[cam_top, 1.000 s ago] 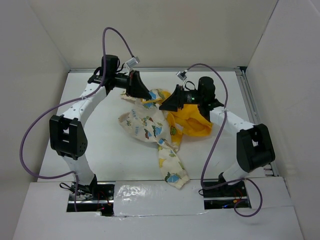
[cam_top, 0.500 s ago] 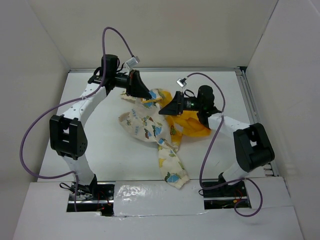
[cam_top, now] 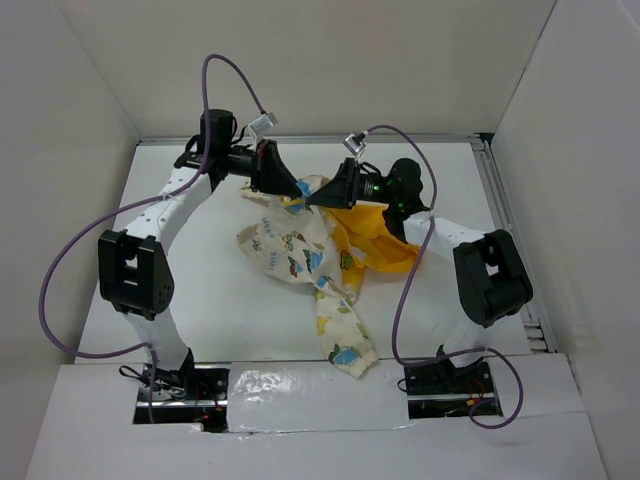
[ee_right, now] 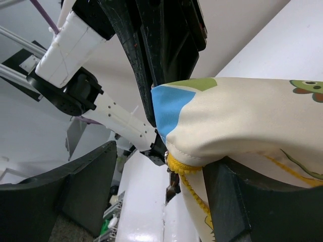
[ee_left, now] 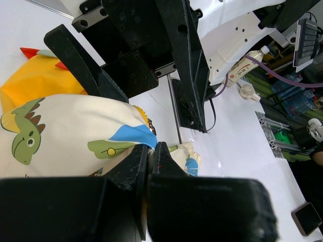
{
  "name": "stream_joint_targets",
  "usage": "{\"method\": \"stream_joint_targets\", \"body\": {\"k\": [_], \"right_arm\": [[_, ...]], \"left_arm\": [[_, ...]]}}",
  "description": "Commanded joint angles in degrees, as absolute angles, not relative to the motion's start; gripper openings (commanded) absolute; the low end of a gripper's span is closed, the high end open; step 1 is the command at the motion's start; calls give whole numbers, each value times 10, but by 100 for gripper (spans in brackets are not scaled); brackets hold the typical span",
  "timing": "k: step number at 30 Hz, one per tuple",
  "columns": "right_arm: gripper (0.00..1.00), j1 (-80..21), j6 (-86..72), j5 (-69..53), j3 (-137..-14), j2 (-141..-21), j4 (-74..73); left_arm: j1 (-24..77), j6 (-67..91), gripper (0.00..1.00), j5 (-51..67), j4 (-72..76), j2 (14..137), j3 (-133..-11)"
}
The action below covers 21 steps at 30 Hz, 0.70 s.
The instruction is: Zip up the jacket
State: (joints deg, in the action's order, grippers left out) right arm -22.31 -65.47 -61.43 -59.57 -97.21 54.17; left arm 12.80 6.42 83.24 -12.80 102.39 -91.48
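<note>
Jacket (cam_top: 305, 250), small, soft fabric, cream with blue, green and yellow cartoon prints, bright yellow lining: lies rumpled mid-table on the white tabletop (cam_top: 180, 300), toward the far half. The front is open, with the lining spread out on the right side and one printed sleeve trailing toward the near edge. Judged progress: zipping not begun. No closed run of zipper shows in any view and the two front edges are not brought together. What looks done is only the gathering of a front corner at the far end of the garment, where both arms meet. Still to do: find and seat the slider, then draw it along the whole front. Yellow zipper teeth (ee_right: 187, 177) run along the hem edge in the right wrist view, with a small metallic bit at their top end; cannot tell if that is the slider. Left gripper (ee_left: 150, 152): black fingers pressed nearly together, pinching the cream-and-blue corner of the fabric, lifted well above the table. Right gripper (ee_right: 160, 160): fingers spread wide, straddling the same corner and its zipper edge without clamping; cloth lies near or against the right-hand finger, contact unclear. The two grippers sit just beside each other, tips almost meeting over the fabric.
</note>
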Motion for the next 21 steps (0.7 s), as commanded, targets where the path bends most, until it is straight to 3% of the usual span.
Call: {"method": "stream_joint_targets", "body": {"k": [1,9,21], "right_arm": [[74,-228,-677,-620,-629,-970,615],[59,-232,-571,-635,-577,-889,524],[57,-236,-491,-616,-583,-852,408]], "left_arm": [[126,65,0,890,-96,991,-913],[108,83,0,894,-78,992,-904],[108,84,0,890,-79,987,-896]]}}
